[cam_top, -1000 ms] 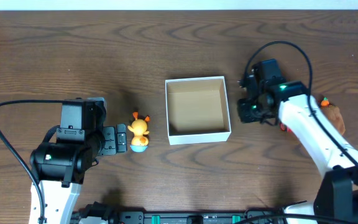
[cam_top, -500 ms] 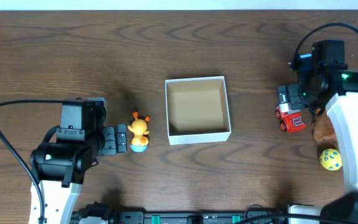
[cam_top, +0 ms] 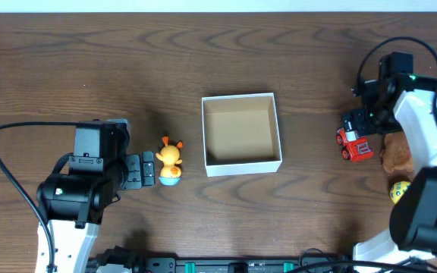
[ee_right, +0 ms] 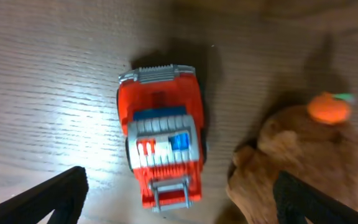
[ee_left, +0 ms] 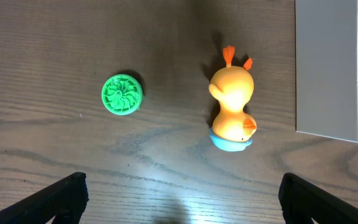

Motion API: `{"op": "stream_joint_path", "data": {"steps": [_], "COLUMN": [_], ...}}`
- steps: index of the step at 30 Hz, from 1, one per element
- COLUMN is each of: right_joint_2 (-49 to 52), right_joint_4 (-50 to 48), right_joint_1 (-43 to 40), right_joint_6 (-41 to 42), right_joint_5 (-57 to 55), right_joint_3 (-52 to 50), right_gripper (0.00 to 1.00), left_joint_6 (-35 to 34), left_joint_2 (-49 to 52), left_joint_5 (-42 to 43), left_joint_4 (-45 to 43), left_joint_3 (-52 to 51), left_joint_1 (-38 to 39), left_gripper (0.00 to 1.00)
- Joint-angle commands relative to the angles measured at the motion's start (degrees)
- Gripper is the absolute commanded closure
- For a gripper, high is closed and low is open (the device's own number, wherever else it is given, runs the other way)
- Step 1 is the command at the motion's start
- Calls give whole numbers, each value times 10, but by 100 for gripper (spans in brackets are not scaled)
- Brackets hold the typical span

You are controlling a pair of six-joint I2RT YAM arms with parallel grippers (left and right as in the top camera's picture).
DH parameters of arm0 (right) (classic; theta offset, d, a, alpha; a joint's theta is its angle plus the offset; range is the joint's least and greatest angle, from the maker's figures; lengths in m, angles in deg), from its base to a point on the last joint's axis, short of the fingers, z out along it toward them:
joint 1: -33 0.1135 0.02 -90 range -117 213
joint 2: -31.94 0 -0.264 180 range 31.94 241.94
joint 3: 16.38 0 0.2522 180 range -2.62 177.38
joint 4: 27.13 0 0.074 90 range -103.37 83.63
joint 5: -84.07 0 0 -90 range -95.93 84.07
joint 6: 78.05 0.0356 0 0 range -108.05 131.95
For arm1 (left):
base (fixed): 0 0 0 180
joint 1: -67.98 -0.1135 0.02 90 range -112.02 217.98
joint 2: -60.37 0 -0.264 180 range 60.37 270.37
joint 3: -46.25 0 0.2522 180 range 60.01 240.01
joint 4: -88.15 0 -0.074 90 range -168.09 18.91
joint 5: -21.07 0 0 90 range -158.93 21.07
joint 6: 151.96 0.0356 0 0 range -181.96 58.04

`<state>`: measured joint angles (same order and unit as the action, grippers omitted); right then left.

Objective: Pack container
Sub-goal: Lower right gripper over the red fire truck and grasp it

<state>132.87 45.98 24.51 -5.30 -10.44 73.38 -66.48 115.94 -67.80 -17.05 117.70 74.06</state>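
L fingers (ee_left: pixel 61 193) are spread wide, nothing btwn them, touching nothing. Just ahead of the tips, on the dark wood-grain counter (cam_top: pixel 89 68), is an orange plastic duck toy w/ pale-blue base (ee_left: pixel 232 106), base end toward the fingers. Left of the duck in the wrist view, apart from it, lies a small green round ribbed disc (ee_left: pixel 122 94).

Past the duck is the container, a small square lidless cardboard box, white outside, tan-brown inside (cam_top: pixel 243 164). It sits mid-counter, open side up. The duck is btwn the L fingers and the box and sits near the box wall w/o touching it. In the L wrist view only a white wall shows, ahead and off to the right of the tips.

R fingers (ee_right: pixel 55 193) are also wide apart, gripping nothing. They're positioned over a red toy fire truck w/ grey and blue top (ee_right: pixel 163 134), its near end btwn them w/ clear gaps each side.

Just beside the truck is a brown plush toy w/ orange knob (ee_right: pixel 303 149). Nearer the arm's base is a yellow ball (cam_top: pixel 400 191), partly hidden by the arm.

The container lies well apart from the R fingers, toward the counter's middle.
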Motion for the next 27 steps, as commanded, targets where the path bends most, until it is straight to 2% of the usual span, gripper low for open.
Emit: {"op": "stream_joint_path", "data": {"steps": [1,7,17,27], "right_joint_2": [31,56,56,56], "right_joint_4": [0,-14,-23,-27], "right_joint_1": [0,0,0,0], "right_joint_6": [-7,-3,-3,-4], "right_joint_5": [5,5,5,35], "right_joint_3": [-1,-1,-1,-1], "right_gripper": [7,16,40,43], "left_joint_6": [-5,-5,-5,-5], "left_joint_2": [2,2,2,2], "left_joint_5": [-1,-1,-1,-1], "left_joint_4": [0,0,0,0], "left_joint_3": [9,9,9,9], "left_joint_1": [-3,-3,-3,-3], "left_gripper": [2,2,2,2]}}
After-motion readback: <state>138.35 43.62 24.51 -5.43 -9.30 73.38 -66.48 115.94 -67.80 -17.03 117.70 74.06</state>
